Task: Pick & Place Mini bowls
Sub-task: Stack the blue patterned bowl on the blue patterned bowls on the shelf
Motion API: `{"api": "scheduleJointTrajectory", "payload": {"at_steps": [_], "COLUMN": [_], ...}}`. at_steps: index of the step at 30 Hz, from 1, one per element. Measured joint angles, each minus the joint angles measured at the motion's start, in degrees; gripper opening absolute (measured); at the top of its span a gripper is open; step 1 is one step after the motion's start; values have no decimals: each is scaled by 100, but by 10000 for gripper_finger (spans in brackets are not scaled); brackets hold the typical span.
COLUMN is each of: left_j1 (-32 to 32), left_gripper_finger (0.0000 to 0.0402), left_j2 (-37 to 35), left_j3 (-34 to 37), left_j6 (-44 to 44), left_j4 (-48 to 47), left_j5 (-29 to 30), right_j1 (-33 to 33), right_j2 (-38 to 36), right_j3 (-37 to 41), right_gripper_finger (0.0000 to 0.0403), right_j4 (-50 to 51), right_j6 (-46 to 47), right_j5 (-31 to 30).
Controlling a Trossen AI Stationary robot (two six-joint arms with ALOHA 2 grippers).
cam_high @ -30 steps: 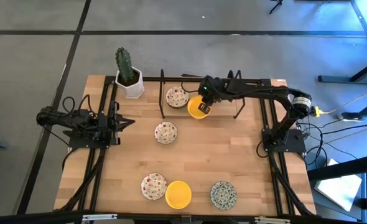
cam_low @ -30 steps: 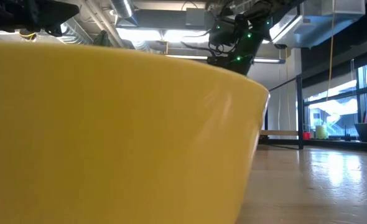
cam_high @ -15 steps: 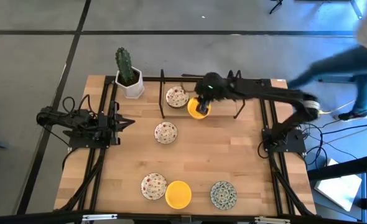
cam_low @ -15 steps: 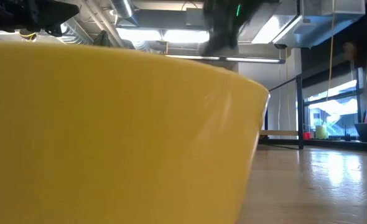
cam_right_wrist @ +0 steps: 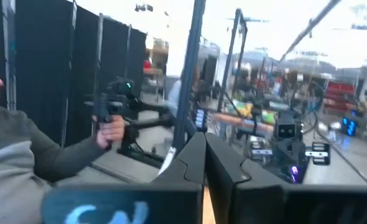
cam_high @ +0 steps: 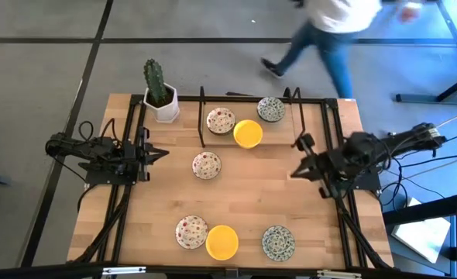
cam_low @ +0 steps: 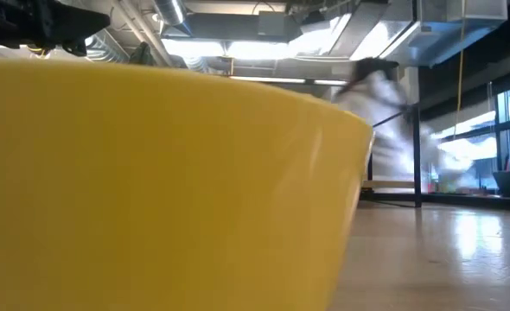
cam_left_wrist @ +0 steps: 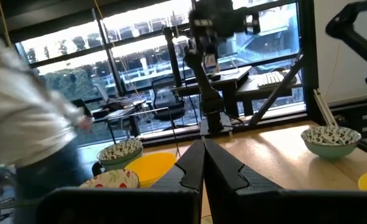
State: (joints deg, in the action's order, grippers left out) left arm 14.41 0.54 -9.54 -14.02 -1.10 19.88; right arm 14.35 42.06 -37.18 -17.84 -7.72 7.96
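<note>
Several mini bowls rest on their bases on the wooden table. At the far side are a red-speckled bowl (cam_high: 220, 120), a yellow bowl (cam_high: 248, 133) and a grey-green bowl (cam_high: 271, 109). Another speckled bowl (cam_high: 206, 164) sits mid-table. Near the front edge are a speckled bowl (cam_high: 190, 232), a yellow bowl (cam_high: 221, 242) and a grey-green bowl (cam_high: 278, 242). My right gripper (cam_high: 297, 172) is shut and empty at the table's right side, pointing about level. My left gripper (cam_high: 160, 153) waits shut at the left. Both pairs of fingers meet in the wrist views (cam_left_wrist: 203, 168) (cam_right_wrist: 203, 165).
A white faceted pot with a cactus (cam_high: 159, 94) stands at the far left corner. A black rack frame (cam_high: 202, 116) stands around the far bowls. A yellow bowl (cam_low: 151, 190) fills the low view. One person (cam_high: 329, 31) walks past the far edge; another (cam_right_wrist: 22, 155) stands beyond the table.
My right gripper has left the far yellow bowl, which stays on the table. It has drawn back fast toward the table's right edge, risen and tipped from pointing down to about level. The grey-green bowl behind it is now uncovered. A person has walked in beyond the far edge.
</note>
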Motion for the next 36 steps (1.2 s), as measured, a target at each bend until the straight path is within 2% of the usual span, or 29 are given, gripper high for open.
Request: {"api": "scheduleJointTrajectory", "payload": {"at_steps": [5, 11, 14, 18, 25, 30, 32, 33, 36], "left_j1": [0, 0, -2, -2, -1, 0, 4, 25, 285], "left_gripper_finger": [4, 4, 4, 4, 4, 4, 4, 4, 4], "left_j2": [-1, -2, -2, -2, 0, 93, 156, 205, 599], "left_j3": [0, 0, 0, 0, 0, 162, 160, 122, -142], "left_j6": [29, 33, 35, 67, 170, 690, 616, 686, 795], "left_j4": [87, 91, 90, 82, 35, 86, 397, 655, 1381], "left_j5": [0, 3, 5, 2, -2, -116, -159, -206, -975], "right_j1": [447, 496, 496, 496, 496, 496, 496, 496, 496], "right_j2": [-523, -554, -498, -520, -498, -497, -496, -496, -496], "right_j3": [1347, 2246, 2589, 2742, 2741, 2741, 2740, 2740, 2740], "right_gripper_finger": [5, 7, 4, 6, 8, 8, 11, 12, 13], "right_j4": [-1037, -1633, -2133, -2292, -2109, -1911, -1863, -1848, -1730], "right_j6": [-101, -179, -166, 61, 108, -33, -48, -48, -22], "right_j5": [-414, -453, -740, -1280, -1294, -1295, -1315, -1372, -1504]}}
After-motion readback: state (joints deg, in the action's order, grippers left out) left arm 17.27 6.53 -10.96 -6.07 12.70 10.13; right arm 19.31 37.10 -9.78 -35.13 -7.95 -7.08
